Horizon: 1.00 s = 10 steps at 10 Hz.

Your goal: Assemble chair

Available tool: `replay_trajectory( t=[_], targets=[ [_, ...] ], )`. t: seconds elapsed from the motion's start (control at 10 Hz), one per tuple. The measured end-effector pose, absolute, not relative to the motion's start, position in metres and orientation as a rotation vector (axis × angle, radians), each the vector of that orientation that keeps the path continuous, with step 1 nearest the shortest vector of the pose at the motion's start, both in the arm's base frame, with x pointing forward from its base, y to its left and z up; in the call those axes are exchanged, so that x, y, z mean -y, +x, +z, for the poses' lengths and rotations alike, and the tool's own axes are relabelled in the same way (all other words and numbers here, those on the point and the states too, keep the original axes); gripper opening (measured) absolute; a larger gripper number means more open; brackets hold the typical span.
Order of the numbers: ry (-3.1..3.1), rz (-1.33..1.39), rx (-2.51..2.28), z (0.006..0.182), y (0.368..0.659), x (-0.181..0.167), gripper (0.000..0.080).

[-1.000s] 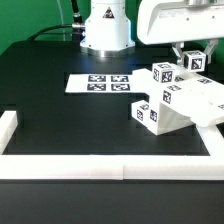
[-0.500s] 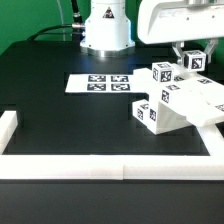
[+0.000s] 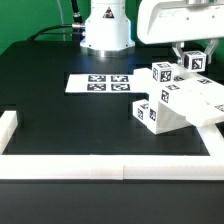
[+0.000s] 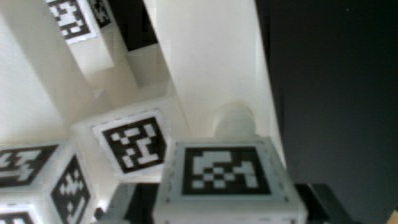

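Claw (image 3: pixel 196 62) at 2 o'clock in the exterior view, clenched on a small tagged white block (image 3: pixel 196 60) of the chair (image 3: pixel 180 103). Chair parts cluster at 3 o'clock on the black tabletop (image 3: pixel 70 115), just beside the border rail (image 3: pixel 215 150). Marker board (image 3: pixel 101 83) lies near 12 o'clock.

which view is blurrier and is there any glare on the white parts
Wrist view: soft and out of focus, the nearest tagged block fuzzy at its edges, the background dark. Exterior view: sharper, tags on the chair parts visible but too smeared to read, the white faces bright and nearly washed out against the black table; the marker board is evenly lit.
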<state>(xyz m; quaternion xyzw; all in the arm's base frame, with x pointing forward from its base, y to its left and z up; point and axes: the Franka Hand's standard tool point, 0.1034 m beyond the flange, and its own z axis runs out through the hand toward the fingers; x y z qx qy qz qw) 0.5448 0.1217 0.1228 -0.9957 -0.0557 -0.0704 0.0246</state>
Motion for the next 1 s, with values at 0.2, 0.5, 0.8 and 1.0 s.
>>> replay_trajectory(
  t=[0.2,0.5,0.8,1.0],
  targets=[
    [-3.081,-0.08,0.091,0.1233,0.5321,-0.1229,0.0271],
    [-3.081,-0.063,0.086,0.1233,0.5324,-0.1219,0.0271],
    [-3.082,-0.066,0.093,0.1232,0.5341,-0.1237,0.0271],
    [-3.084,-0.064,0.093,0.1207,0.5359,-0.1238,0.0271]
  ],
)
